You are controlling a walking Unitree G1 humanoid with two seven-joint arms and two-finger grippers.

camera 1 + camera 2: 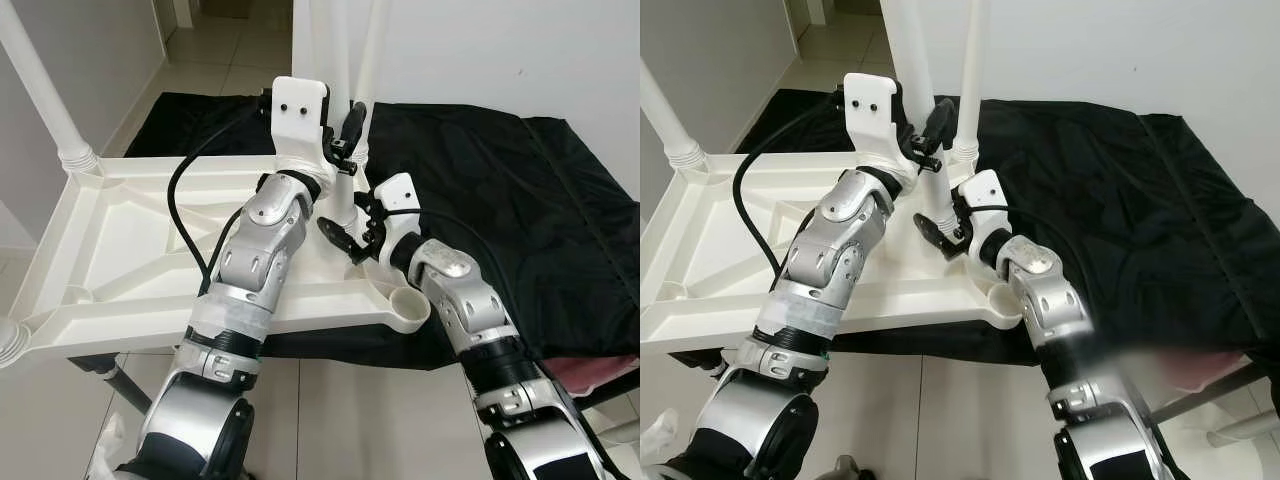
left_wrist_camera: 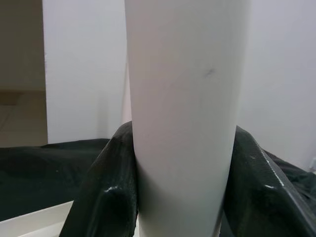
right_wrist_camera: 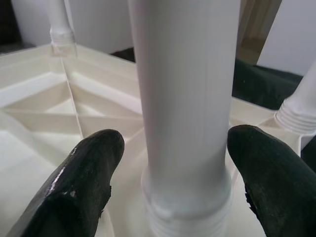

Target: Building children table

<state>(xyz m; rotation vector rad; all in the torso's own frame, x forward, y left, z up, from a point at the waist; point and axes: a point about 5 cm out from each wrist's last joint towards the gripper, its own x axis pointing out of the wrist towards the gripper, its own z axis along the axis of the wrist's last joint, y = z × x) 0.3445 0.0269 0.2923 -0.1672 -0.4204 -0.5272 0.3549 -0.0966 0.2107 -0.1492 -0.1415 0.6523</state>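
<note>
You have 1 white plastic children's tabletop lying upside down, ribbed underside up, on a surface draped with black cloth. You can count 4 white cylindrical plastic table legs standing on it: 1 at the near left corner, 1 at the far left corner, 1 at the far right corner, and 1 toward the middle of the right side. 1 round leg socket sits open at the near right corner. No writing is readable.

Your left gripper is clenched around that middle leg, both fingers pressed against it. Your right gripper sits lower at the leg's threaded base, fingers spread on either side, not touching it.
</note>
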